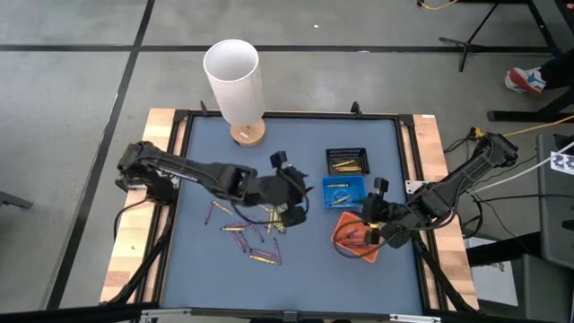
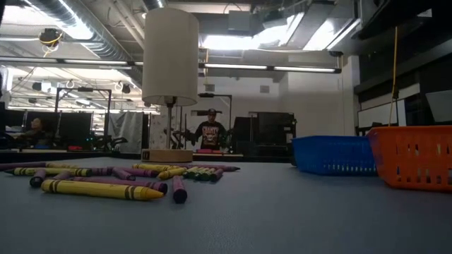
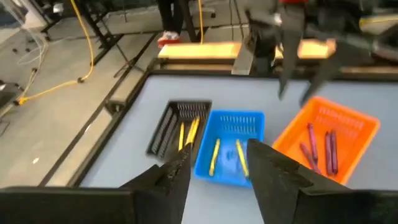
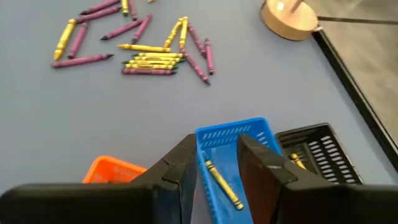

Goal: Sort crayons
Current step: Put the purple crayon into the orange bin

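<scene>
Loose yellow and purple crayons [image 1: 251,231] lie flat on the blue mat left of centre, also seen in the low view [image 2: 106,185] and the right wrist view [image 4: 149,57]. My left gripper [image 1: 291,213] hangs open above the pile's right end, facing the trays, with nothing between its fingers [image 3: 177,177]. A black tray [image 1: 347,161] and a blue tray [image 1: 343,191] hold yellow crayons; an orange tray [image 1: 357,239] holds purple ones [image 3: 320,146]. My right gripper [image 1: 369,215] hovers open over the gap between the blue and orange trays; the blue tray [image 4: 233,146] shows between its fingers.
A lamp with a white cylindrical shade [image 1: 233,72] stands on a round wooden base [image 1: 248,135] at the mat's far edge, left of the trays. The mat's near part lies bare [image 1: 296,278]. A person [image 2: 208,132] stands far off in the room behind.
</scene>
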Robot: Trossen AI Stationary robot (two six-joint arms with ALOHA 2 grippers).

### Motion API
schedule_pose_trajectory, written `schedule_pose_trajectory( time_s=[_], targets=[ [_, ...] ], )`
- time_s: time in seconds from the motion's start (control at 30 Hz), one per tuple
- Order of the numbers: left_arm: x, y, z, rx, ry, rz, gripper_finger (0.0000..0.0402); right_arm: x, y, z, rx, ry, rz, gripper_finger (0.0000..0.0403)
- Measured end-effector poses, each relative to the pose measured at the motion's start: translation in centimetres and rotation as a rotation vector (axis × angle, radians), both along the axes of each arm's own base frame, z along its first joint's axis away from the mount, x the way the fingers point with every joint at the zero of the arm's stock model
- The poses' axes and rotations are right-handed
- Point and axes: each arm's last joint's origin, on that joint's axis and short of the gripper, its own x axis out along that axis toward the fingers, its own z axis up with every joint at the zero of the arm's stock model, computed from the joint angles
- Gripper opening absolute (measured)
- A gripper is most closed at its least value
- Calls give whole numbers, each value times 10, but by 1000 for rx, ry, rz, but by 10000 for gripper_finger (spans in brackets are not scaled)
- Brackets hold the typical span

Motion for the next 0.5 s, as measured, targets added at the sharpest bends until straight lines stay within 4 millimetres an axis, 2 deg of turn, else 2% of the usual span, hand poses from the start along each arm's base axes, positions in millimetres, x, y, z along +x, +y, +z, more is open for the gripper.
schedule_pose_trajectory(
  time_s=[0.27,0.5],
  targets=[
    [-50,-15,-47,-73,-95,-21,141,21,-26,4,-25,-12,-46,113],
    [-86,-13,-89,-132,-182,-42,141,49,-52,12,-1,-65,70,113]
  ],
)
